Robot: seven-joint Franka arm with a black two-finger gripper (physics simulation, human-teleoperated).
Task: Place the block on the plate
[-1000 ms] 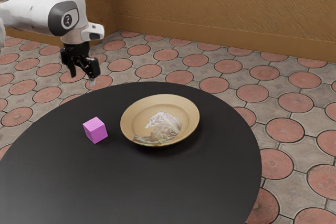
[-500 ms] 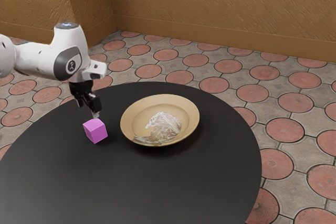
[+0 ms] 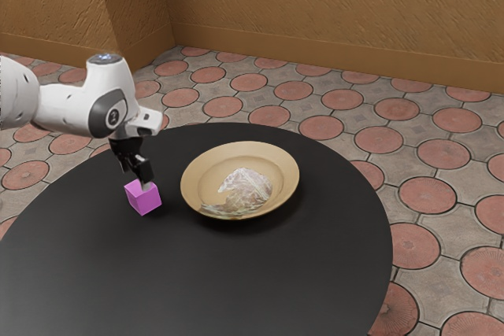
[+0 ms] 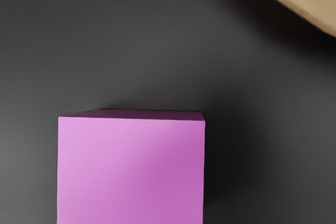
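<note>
So the biggest stuff first: tiled floor (image 3: 425, 194) with reddish circles all round beyond the plate, and a rough tan-brown wall (image 3: 315, 5) way behind it. The round black table (image 3: 276, 273) is what the plate sits on. White arm (image 3: 71, 108) reaches in from the exterior view's left, up and over on that side of the plate.

The plate (image 3: 290, 180) itself is tan, kinda bowl-ish, with a pale, glassy-looking patch (image 3: 246, 190) inside it, no clue what that is.

Gripper (image 3: 136, 179) points down to the exterior view's left of the plate, right at the block's top. Its two fingers are spread apart; can't tell if either one's actually touching.

Smallest is the pink-purple block (image 3: 144, 201), on the tabletop near the plate, off to the exterior view's left, not on it.
</note>
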